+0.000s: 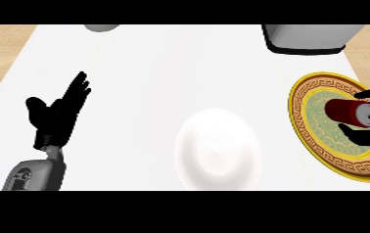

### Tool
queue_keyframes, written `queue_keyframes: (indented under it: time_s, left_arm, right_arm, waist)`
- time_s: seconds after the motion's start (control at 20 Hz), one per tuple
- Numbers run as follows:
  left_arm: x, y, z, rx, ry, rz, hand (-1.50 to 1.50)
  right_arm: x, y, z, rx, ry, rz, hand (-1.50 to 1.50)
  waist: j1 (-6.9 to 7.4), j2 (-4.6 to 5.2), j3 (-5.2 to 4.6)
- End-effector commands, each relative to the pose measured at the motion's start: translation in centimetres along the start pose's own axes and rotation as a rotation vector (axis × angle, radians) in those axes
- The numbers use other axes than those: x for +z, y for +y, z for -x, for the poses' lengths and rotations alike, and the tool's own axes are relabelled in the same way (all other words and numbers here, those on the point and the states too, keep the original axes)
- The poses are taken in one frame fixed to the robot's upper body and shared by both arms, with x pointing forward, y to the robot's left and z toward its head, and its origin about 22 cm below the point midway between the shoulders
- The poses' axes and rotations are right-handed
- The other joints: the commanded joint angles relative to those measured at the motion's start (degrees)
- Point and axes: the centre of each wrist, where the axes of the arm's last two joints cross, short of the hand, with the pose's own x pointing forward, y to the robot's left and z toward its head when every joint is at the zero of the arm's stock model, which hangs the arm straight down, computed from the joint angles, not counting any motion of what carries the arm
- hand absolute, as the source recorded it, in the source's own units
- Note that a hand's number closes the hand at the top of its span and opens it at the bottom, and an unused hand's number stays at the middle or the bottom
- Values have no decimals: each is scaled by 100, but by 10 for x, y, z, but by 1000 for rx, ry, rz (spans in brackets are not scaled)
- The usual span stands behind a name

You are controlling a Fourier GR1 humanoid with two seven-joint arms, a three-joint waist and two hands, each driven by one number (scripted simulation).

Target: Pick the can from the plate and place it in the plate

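A red can (345, 110) lies on its side over the gold-rimmed, patterned plate (307, 124) at the right edge of the head view. My right hand (357, 134) comes in from the right border, with black fingers showing above and below the can and curled round it; most of the hand is cut off by the frame. A plain white plate (215, 149) sits on the counter at lower centre, with nothing on it. My left hand (57, 112) rests open at the far left, fingers pointing up, well away from both plates.
A grey appliance with a dark base (311, 38) stands at the back right, just behind the patterned plate. Part of a grey round object (101, 27) shows at the back edge. The white counter ends at the left against a wooden strip (14, 41).
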Motion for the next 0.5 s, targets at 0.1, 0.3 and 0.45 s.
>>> queue_keyframes:
  time_s: [0.1,0.3,0.45]
  left_arm:
    - [-14,7,0,12,11,-9,0]
    - [-7,-3,13,-5,7,-1,0]
    - [-10,1,-5,-9,15,-32,0]
  right_arm:
    - [-12,9,29,-64,-69,-99,-150]
    - [-32,-19,11,-102,-231,43,-150]
    - [-17,-7,7,-289,-387,100,-150]
  waist:
    - [-50,-7,-3]
    - [-53,-9,-4]
    - [-142,-48,-1]
